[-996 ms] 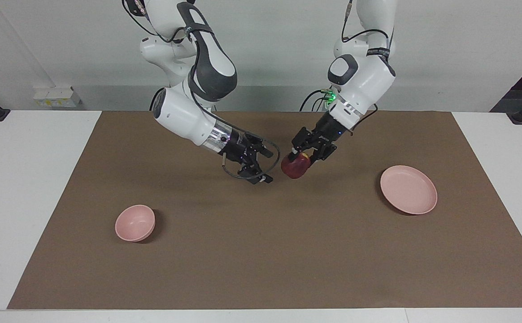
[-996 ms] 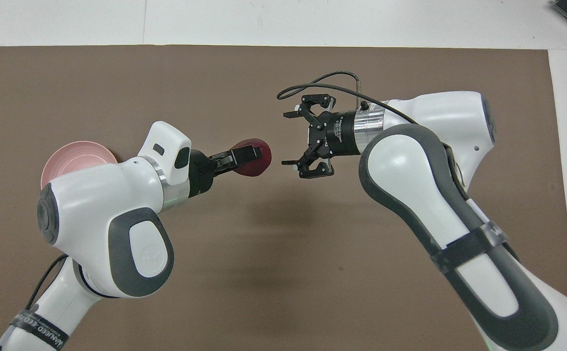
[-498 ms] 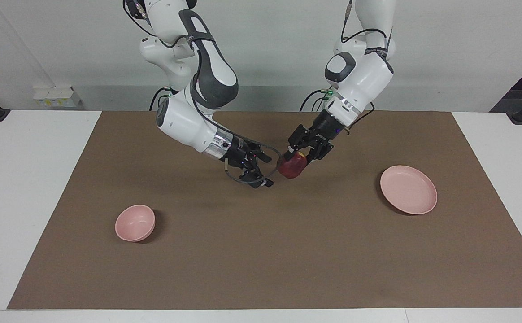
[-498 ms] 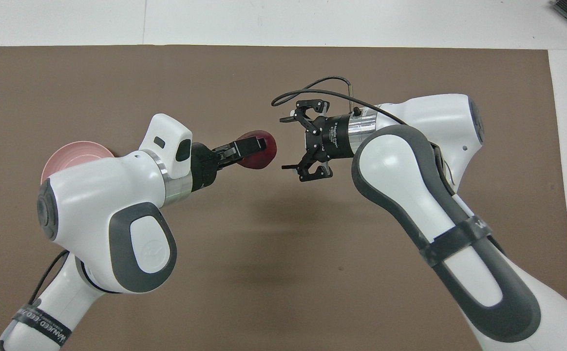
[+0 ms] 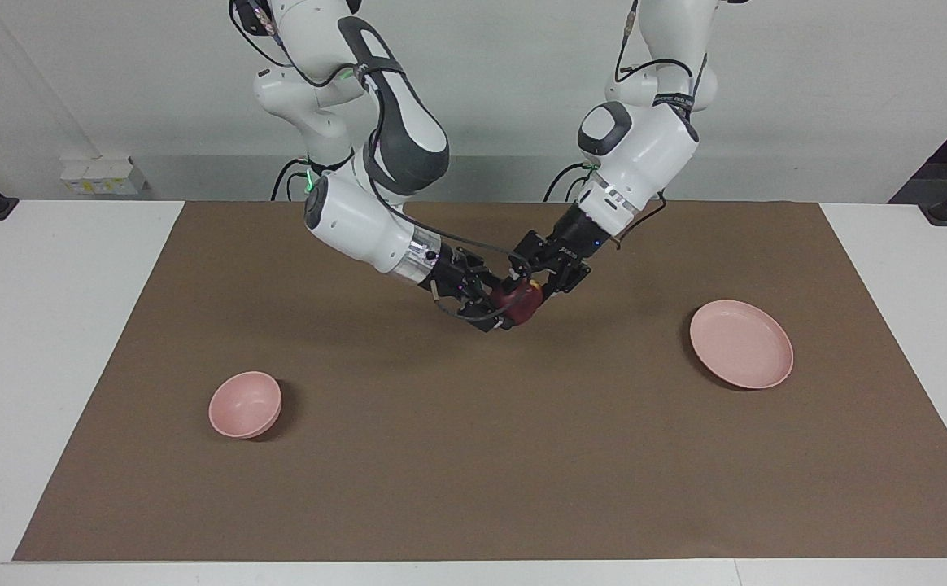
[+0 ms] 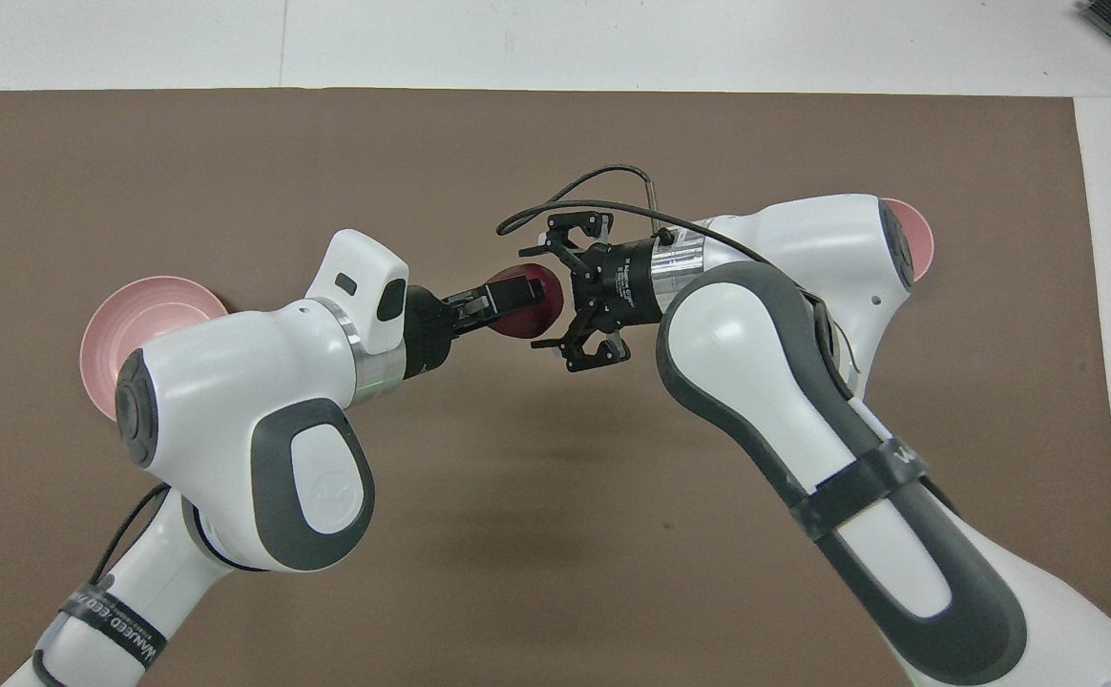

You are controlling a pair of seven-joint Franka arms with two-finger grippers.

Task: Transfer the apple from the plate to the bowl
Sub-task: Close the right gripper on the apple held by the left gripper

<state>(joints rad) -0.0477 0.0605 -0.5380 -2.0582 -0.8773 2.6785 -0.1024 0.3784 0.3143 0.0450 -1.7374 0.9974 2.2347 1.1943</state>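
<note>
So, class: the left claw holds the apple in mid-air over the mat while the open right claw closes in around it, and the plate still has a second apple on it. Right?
Not quite. The facing view shows the plate bare. The rest stands: the left claw holds the apple, and the open right claw is around it.
</note>
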